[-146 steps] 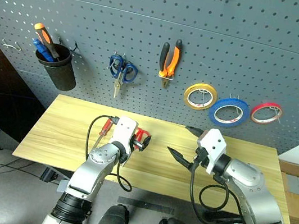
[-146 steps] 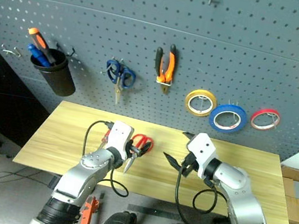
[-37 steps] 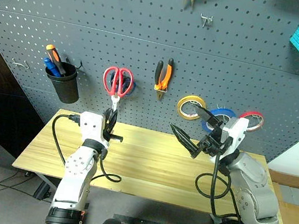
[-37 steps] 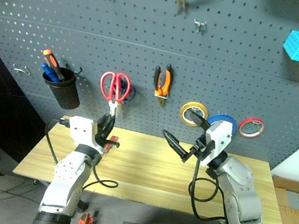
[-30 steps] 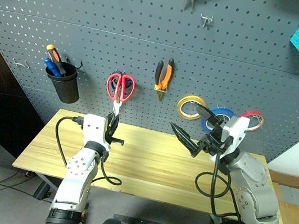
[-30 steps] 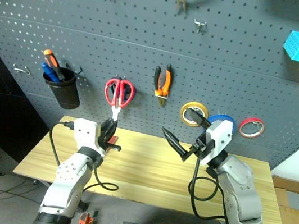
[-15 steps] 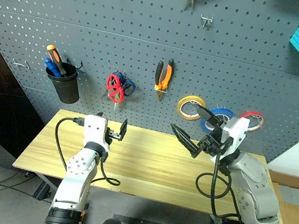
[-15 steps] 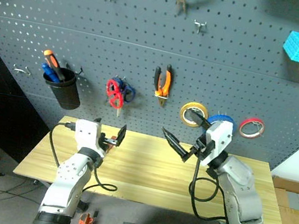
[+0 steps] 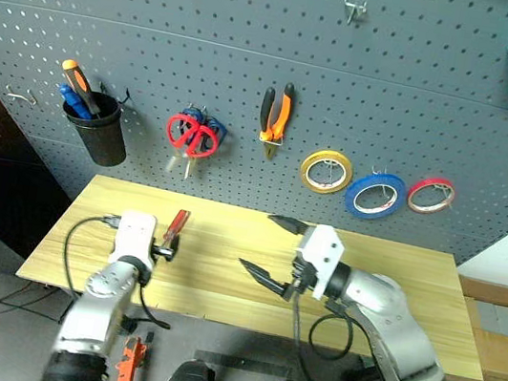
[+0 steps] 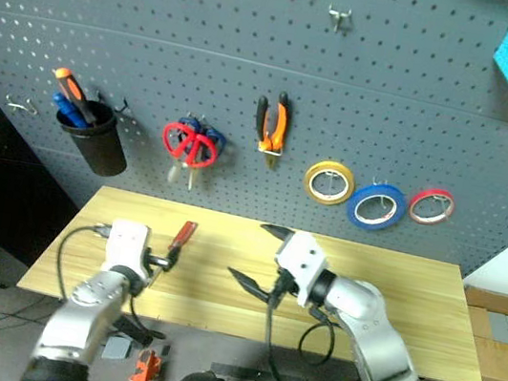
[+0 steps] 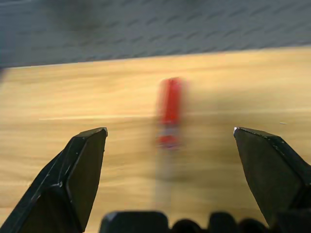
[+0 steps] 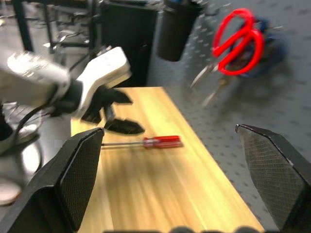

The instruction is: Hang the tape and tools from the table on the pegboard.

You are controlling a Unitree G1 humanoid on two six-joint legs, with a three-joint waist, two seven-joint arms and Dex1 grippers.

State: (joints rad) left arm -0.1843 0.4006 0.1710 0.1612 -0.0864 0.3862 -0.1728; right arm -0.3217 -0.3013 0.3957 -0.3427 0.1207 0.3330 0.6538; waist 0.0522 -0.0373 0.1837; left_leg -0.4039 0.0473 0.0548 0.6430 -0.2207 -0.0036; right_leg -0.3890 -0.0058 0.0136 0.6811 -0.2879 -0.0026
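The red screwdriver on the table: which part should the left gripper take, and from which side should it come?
Probably the red handle of the screwdriver: it lies flat on the table, thicker than the thin shaft. The open left gripper could descend from above, fingers straddling the handle.

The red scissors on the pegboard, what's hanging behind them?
Behind the red scissors, blue handles of a second pair of scissors peek out on both sides. Their hook and most of that pair are covered.

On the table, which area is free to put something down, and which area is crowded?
Free: the table between the right gripper and its right edge, below the tape rolls. Crowded: the left end, where the red-handled screwdriver lies by the left gripper.
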